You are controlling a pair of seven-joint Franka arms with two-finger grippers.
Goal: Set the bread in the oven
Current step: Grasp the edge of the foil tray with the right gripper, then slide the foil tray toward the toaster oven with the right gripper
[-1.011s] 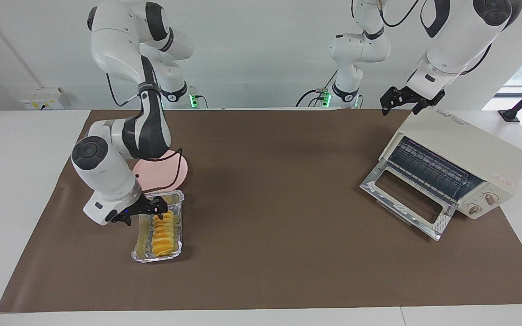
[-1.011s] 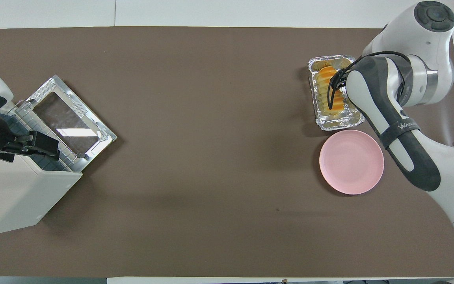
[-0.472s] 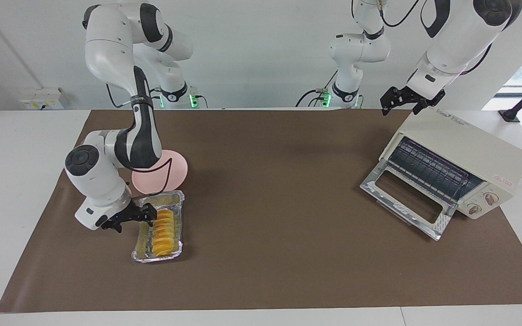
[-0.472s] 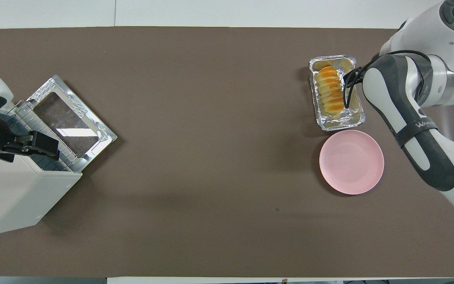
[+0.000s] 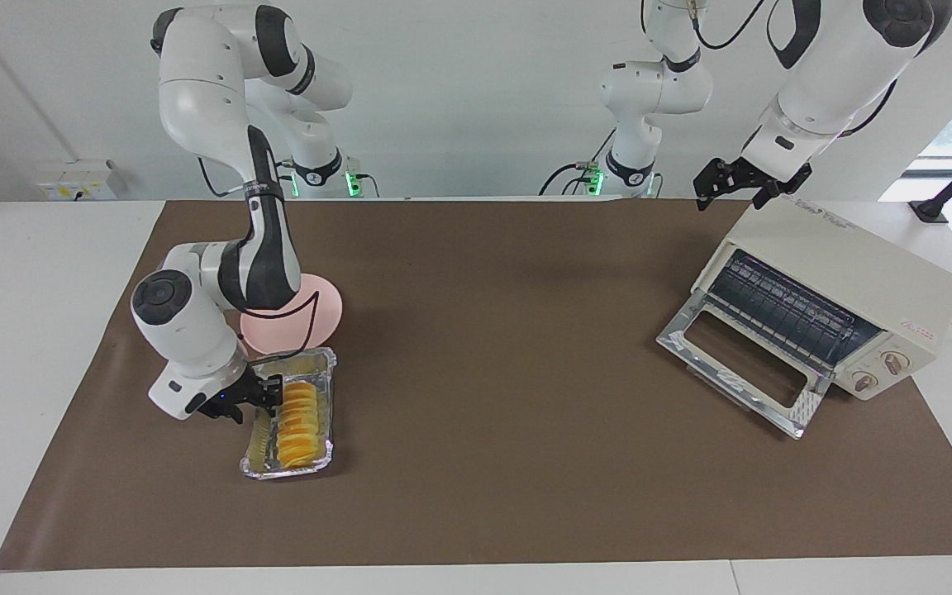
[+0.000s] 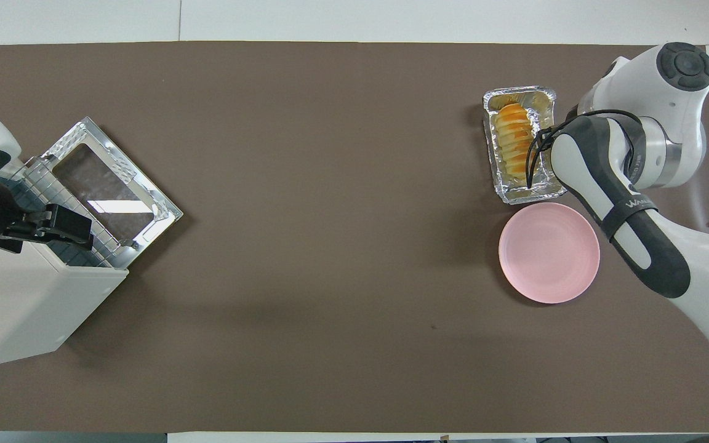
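— Facing view?
— Brown mat (image 5: 492,347). Right gripper (image 5: 268,392) low at the foil tray (image 5: 321,459) holding the bread (image 5: 298,421); whether its fingers pinch, I cannot tell.
— Overhead?
— Left gripper (image 6: 62,224), spread, waits over the open oven (image 6: 22,307); pink plate (image 6: 548,252) nearer the robots than the tray.

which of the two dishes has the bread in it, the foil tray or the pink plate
The foil tray: the bread lies along it, farther from the robots than the bare pink plate.
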